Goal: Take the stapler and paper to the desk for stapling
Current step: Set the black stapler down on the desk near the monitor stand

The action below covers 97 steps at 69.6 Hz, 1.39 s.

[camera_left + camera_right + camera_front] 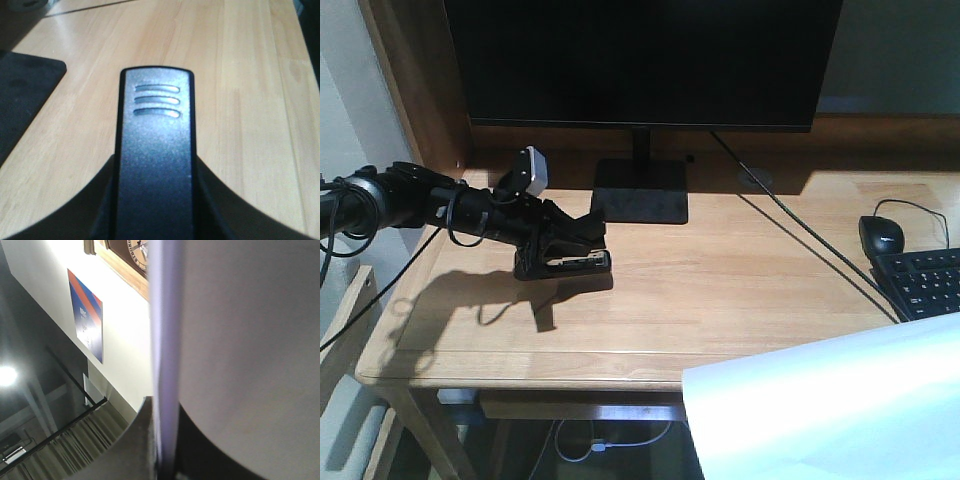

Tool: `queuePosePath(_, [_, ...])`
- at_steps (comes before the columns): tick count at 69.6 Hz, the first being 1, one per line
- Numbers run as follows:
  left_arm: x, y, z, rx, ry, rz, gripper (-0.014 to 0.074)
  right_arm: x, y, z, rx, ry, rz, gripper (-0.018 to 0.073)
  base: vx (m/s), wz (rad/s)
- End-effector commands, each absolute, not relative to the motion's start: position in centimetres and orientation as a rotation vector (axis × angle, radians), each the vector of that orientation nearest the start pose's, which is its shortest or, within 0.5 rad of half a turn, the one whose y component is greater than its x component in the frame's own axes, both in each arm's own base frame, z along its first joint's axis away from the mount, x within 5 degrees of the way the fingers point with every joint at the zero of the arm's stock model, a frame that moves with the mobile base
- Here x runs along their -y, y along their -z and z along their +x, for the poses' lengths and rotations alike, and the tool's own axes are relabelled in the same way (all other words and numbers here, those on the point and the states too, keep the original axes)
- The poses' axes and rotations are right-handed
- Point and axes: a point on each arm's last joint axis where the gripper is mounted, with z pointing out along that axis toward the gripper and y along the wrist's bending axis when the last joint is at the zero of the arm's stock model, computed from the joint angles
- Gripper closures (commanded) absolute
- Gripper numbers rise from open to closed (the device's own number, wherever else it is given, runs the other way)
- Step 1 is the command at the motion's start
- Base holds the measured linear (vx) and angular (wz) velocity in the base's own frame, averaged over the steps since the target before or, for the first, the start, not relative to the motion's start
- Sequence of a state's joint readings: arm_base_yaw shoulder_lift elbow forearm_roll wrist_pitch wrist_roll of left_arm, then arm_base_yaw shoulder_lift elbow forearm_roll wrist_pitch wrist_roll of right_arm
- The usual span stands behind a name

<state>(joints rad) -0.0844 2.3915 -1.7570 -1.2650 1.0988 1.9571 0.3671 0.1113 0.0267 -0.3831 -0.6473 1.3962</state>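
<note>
Stapler [563, 264] is low over the left side of the desk [720, 290], near the monitor stand [640, 192], my left gripper [575, 245] clamped around it, while my right gripper [165, 460] is pinched tight on the paper [830, 400] edge, the sheet over the desk's front right corner.

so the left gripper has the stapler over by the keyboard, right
Not by the keyboard: the exterior front view shows the left gripper holding the stapler beside the monitor stand, across the desk from it.
</note>
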Motion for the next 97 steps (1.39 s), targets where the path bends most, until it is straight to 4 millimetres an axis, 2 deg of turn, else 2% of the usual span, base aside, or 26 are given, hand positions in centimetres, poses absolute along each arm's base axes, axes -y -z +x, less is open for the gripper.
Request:
queuePosePath(1, [12.4, -17.3, 47.5, -1.577, 0.848, 1.31, 0.0537, -3.8, -25.1, 3.8, -1.086, -1.439, 0.145, 0.0569, 0.0, 0.0])
queuePosePath(23, [12.4, -14.6, 47.8, -1.625, 0.881, 1.299, 0.0413, -3.8, -25.1, 3.8, -1.086, -1.439, 0.145, 0.0569, 0.0, 0.0])
queuePosePath(31, [12.3, -14.0, 47.9, -1.641, 0.879, 1.293, 0.0339, -3.8, -25.1, 3.8, -1.086, -1.439, 0.145, 0.0569, 0.0, 0.0])
queuePosePath(44, [12.3, -14.2, 47.9, -1.646, 0.873, 1.284, 0.0174, -3.8, -25.1, 3.8, -1.086, -1.439, 0.145, 0.0569, 0.0, 0.0])
queuePosePath(51, [12.3, -15.1, 47.8, -1.631, 0.866, 1.291, 0.0092, -3.8, -25.1, 3.8, -1.086, -1.439, 0.145, 0.0569, 0.0, 0.0])
queuePosePath(61, [12.2, -17.1, 47.7, -1.596, 0.838, 1.296, 0.0046, -3.8, -25.1, 3.8, -1.086, -1.439, 0.145, 0.0569, 0.0, 0.0])
queuePosePath(71, [12.2, -19.9, 47.1, -1.562, 0.817, 1.32, 0.0078, -3.8, -25.1, 3.8, -1.086, -1.439, 0.145, 0.0569, 0.0, 0.0])
queuePosePath(76, [12.2, -20.9, 46.8, -1.562, 0.816, 1.321, 0.0131, -3.8, -25.1, 3.8, -1.086, -1.439, 0.145, 0.0569, 0.0, 0.0])
queuePosePath(84, [12.1, -21.6, 46.7, -1.574, 0.814, 1.32, 0.0268, -3.8, -25.1, 3.8, -1.086, -1.439, 0.145, 0.0569, 0.0, 0.0])
queuePosePath(97, [12.0, -20.6, 46.4, -1.629, 0.824, 1.367, 0.0542, -3.8, -25.1, 3.8, -1.086, -1.439, 0.145, 0.0569, 0.0, 0.0])
